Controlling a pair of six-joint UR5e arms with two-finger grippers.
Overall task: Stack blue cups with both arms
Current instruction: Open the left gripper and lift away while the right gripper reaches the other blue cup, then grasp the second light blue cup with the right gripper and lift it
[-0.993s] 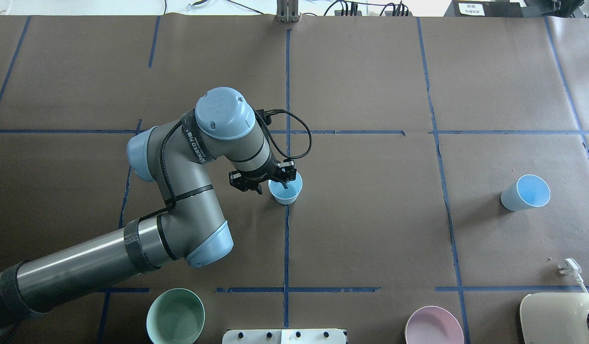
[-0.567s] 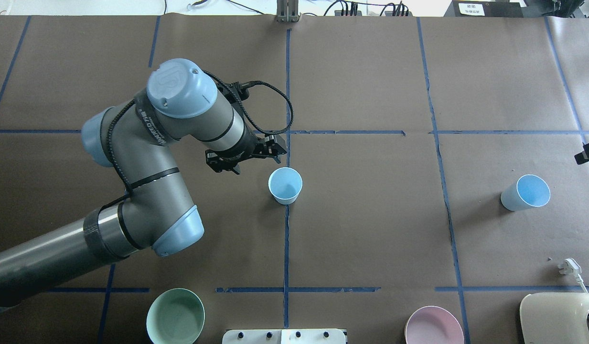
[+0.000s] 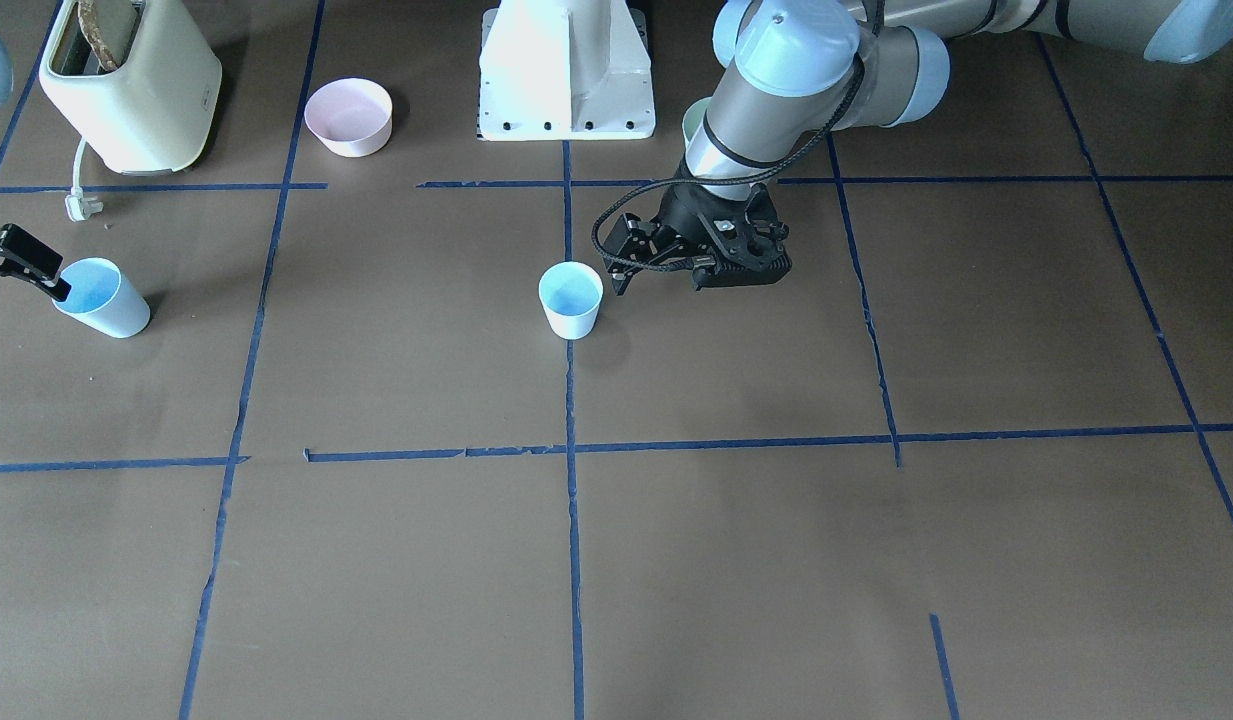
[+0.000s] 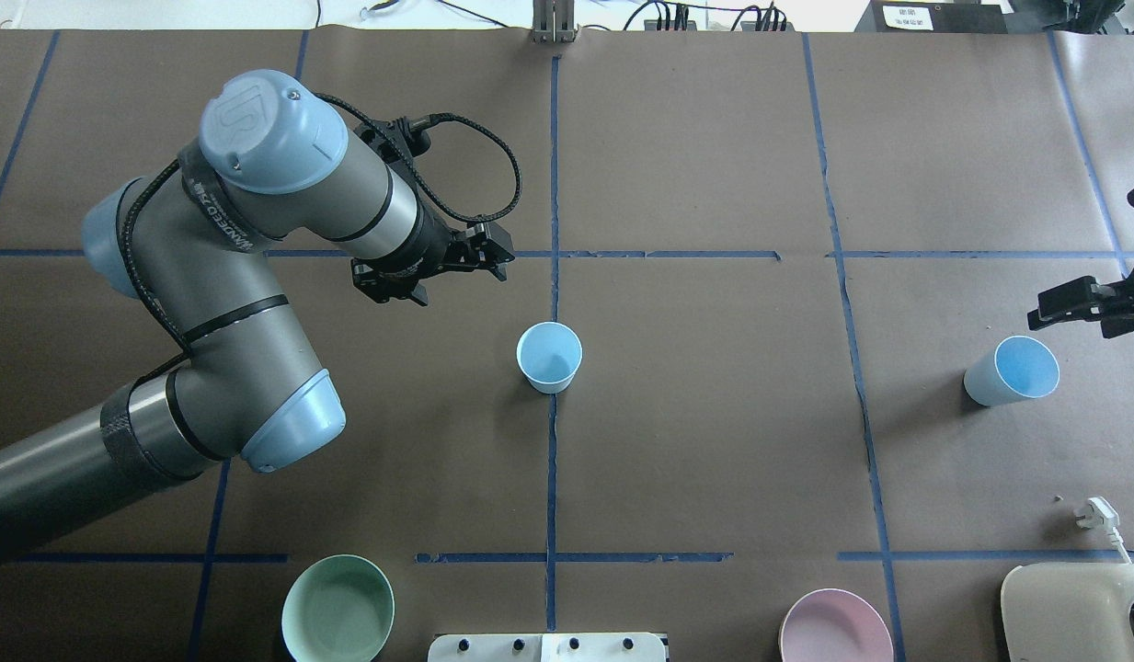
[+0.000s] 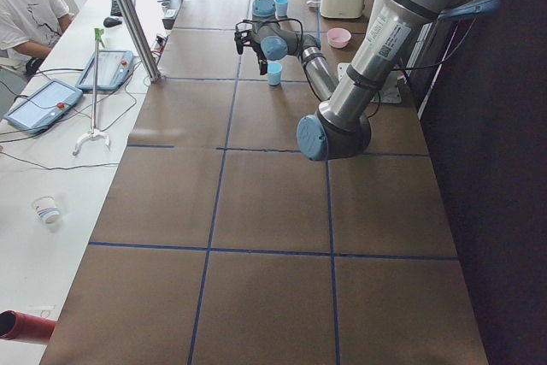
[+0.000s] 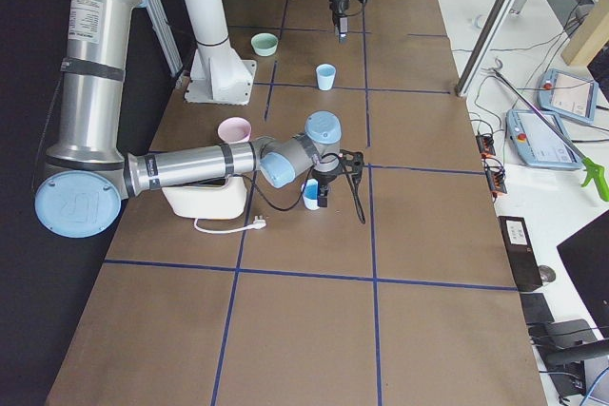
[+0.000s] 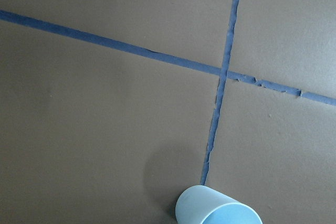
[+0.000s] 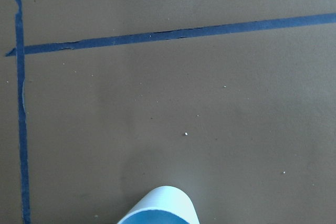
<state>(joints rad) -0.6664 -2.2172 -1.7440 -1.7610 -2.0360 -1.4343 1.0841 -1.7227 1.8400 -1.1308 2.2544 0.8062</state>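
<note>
One pale blue cup (image 4: 549,357) stands upright on the middle tape line; it also shows in the front view (image 3: 570,298) and at the bottom of the left wrist view (image 7: 218,211). My left gripper (image 4: 433,269) is open and empty, raised and apart from this cup, on the robot's-left side and a little farther out (image 3: 701,262). The second blue cup (image 4: 1010,370) stands at the right side (image 3: 101,297). My right gripper (image 4: 1082,308) comes in from the right edge and hovers open just beside and above this cup's rim (image 3: 21,272). The right wrist view shows this cup's rim (image 8: 157,208).
A mint-green bowl (image 4: 337,609) and a pink bowl (image 4: 835,627) sit near the robot's side. A cream toaster (image 4: 1077,607) with its plug (image 4: 1095,512) stands at the near right corner. The white pedestal (image 3: 566,70) is between the bowls.
My left gripper has let go of the middle cup, lifted and drawn away to the left and outward. My right gripper has come into view near the right cup.
</note>
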